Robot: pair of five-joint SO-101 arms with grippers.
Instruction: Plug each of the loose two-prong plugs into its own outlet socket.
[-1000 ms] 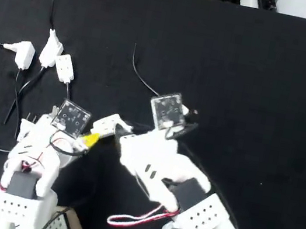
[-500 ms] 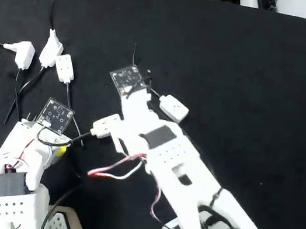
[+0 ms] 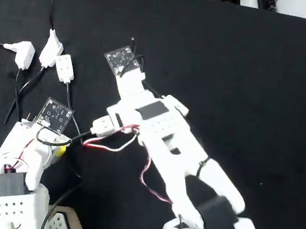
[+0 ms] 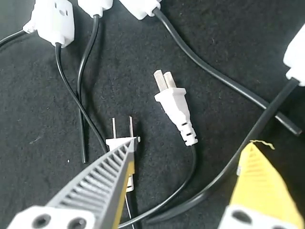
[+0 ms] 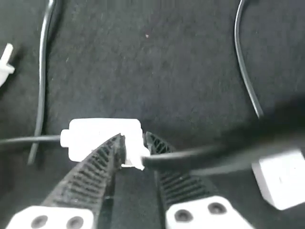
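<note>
Left jaws: wide apart, holding nothing, over two loose plugs at the near left of the desk (image 3: 268, 64).
Plugs: one plug (image 4: 174, 102) lies bare between the fingers. A second plug (image 4: 116, 143) sits partly under the gray finger (image 4: 95, 186).
Sockets (image 3: 65, 68): grouped at the far left, two with plugs in them.
Right jaws: narrow, pinching a white plug at the end of a white socket (image 5: 95, 136) left of centre. We can tell plug from socket.
Risk, left: we judge that closing here may trap a cord (image 4: 214, 68) or nudge the second plug.
Risk, right: the grip may let the plug twist, and the blurred cord (image 5: 200, 155) across one finger could snag.
</note>
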